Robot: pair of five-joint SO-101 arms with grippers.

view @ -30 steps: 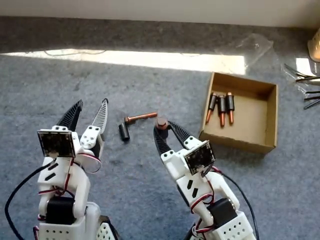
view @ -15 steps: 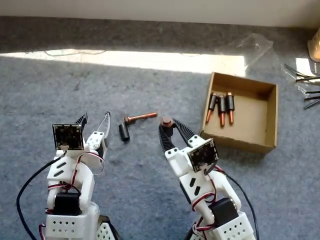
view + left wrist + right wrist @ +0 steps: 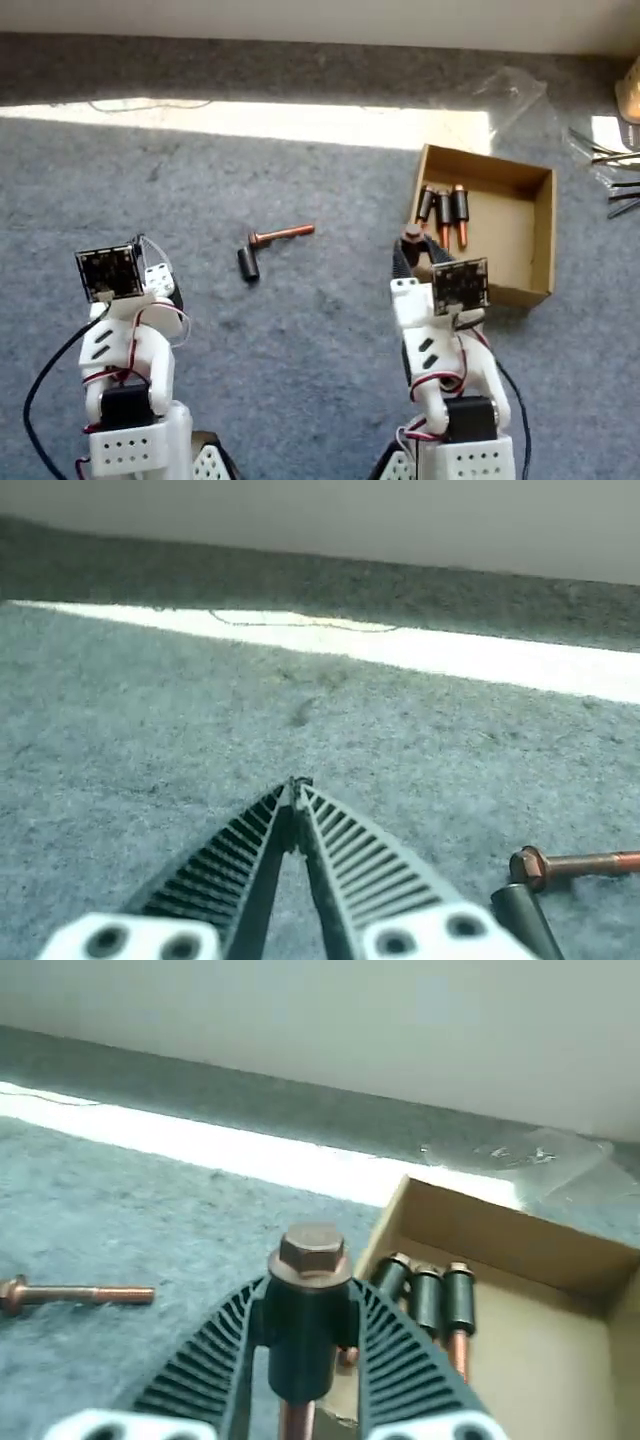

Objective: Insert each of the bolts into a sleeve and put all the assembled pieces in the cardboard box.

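- The right gripper [image 3: 308, 1295] has swung from the middle of the high view over to the right. It now sits at the near-left wall of the cardboard box [image 3: 520, 290].
- Its fingers are closed around the assembled piece [image 3: 303, 1345]. They hold the dark sleeve, with the copper hex head standing upright above the fingertips and the shank showing below.
- In the right wrist view the piece hangs at the box's near edge, not yet clearly over the inside. I judge this as the carry step almost finished, with the release into the box coming next.
- The left gripper [image 3: 297, 785] has drawn back toward the lower left of the high view. Its fingers, spread wide a second ago, are now pressed together at the tips and hold nothing.
- Three finished pieces [image 3: 443, 217] lie side by side in the upper left part of the box, so the one being carried would be the fourth.
- The loose bolt [image 3: 285, 235] and the loose sleeve [image 3: 247, 263] have not moved. They lie left of centre on the grey carpet [image 3: 300, 350], nearly touching at the bolt's head end.
- That last pair is probably the left arm's next job once the right arm has let go of its load.
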